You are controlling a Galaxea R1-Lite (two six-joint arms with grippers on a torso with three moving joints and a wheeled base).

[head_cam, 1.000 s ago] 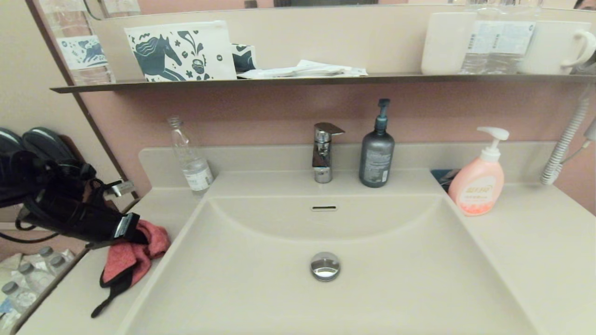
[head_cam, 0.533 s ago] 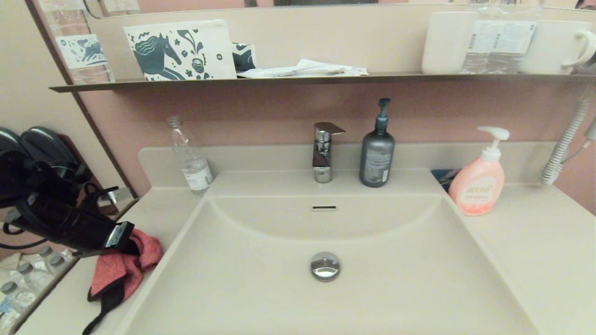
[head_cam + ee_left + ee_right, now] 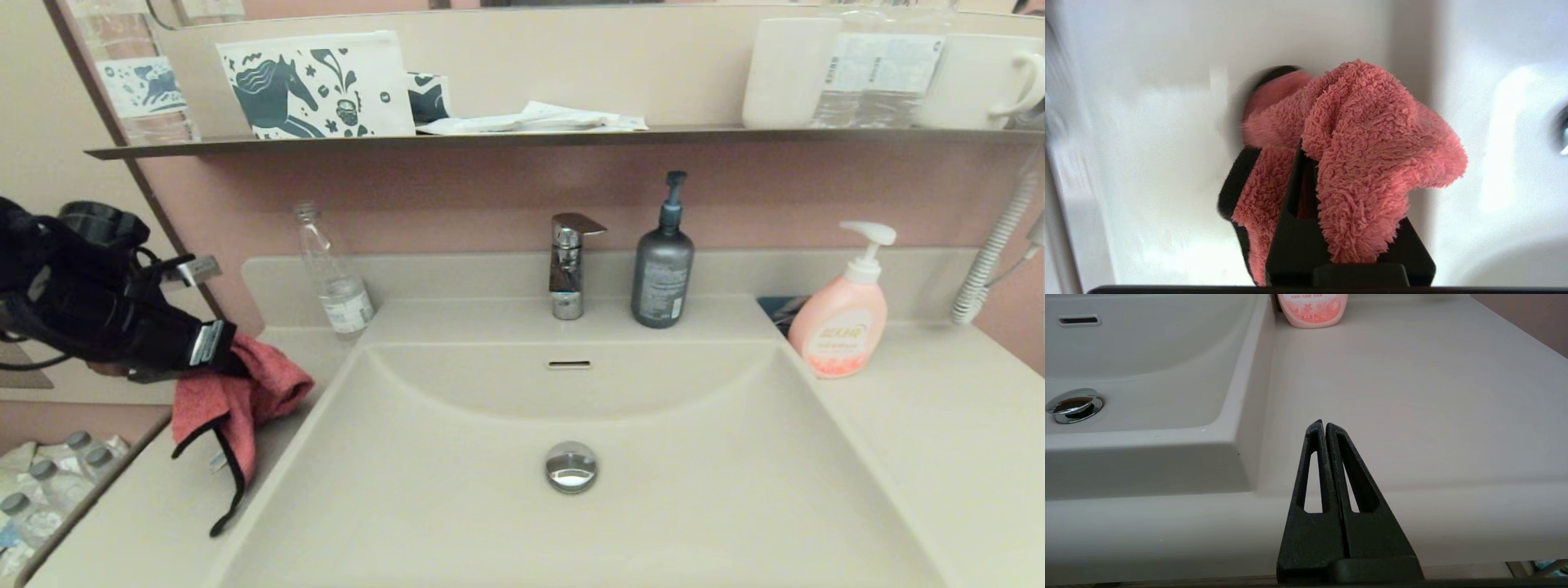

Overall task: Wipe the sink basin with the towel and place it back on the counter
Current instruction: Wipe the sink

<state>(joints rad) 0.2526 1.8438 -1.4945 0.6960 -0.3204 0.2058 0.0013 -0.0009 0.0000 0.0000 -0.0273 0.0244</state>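
Since 1 second ago the left end effector (image 3: 233, 359) has lifted the towel (image 3: 237, 396) clear of the surface (image 3: 139, 523), beside the sink basin (image 3: 694, 490); it stays clenched on a bunched fold. Soft, light and floppy, the towel needs gripping at its gathered middle. The right end effector (image 3: 1325, 425) sits parked, clenched empty

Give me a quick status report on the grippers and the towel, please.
Left gripper shut on coral-red fuzzy towel, lifted beside beige basin. Right gripper shut, parked. Nothing between towel and basin.
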